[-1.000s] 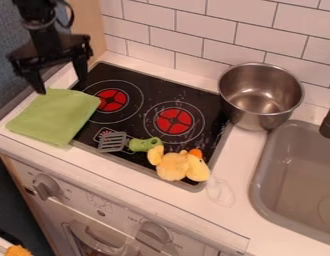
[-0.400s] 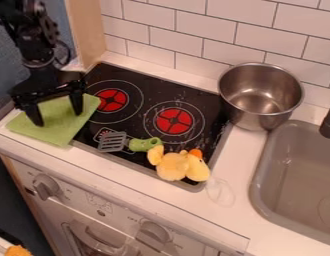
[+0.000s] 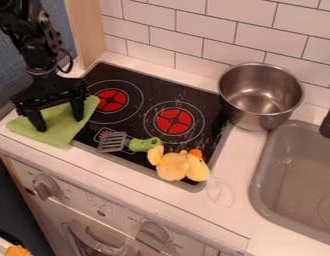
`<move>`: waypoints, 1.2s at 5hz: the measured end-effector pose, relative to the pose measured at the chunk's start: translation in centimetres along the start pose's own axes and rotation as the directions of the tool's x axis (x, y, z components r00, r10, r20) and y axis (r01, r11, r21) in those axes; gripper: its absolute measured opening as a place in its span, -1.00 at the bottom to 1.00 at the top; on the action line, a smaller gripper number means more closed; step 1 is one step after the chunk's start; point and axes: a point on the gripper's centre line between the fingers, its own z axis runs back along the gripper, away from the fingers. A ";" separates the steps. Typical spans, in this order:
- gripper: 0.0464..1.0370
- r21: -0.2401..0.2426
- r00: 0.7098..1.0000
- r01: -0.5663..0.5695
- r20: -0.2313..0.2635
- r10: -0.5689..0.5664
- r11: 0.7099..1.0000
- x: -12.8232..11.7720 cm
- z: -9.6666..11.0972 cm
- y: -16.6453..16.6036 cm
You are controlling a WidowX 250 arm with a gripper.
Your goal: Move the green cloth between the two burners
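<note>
Green cloth (image 3: 57,132) lies at the left, partly on the worktop (image 3: 238,150), partly on the stovetop (image 3: 147,90). Over it we have our end effector (image 3: 57,115), fingers spread wide. We judge it light and limp; we should pinch up a central fold, as flat fabric may slip free.

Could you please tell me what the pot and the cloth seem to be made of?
The round silver pot looks like polished stainless steel, given its bright reflections. The square green cloth seems a soft matte fabric, perhaps cotton or microfibre, since it wrinkles under the fingers.
</note>
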 end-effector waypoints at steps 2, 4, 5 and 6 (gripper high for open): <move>0.93 -0.011 0.998 0.054 0.012 -0.054 0.998 -0.1 0.1 -1.8; 0.92 -0.069 0.980 0.193 0.054 -0.190 0.979 -1.2 0.6 -7.6; 0.92 -0.080 0.961 0.273 0.067 -0.268 0.959 -2.2 1.2 -10.9; 0.92 -0.097 0.950 0.310 0.081 -0.303 0.946 -2.9 1.7 -13.3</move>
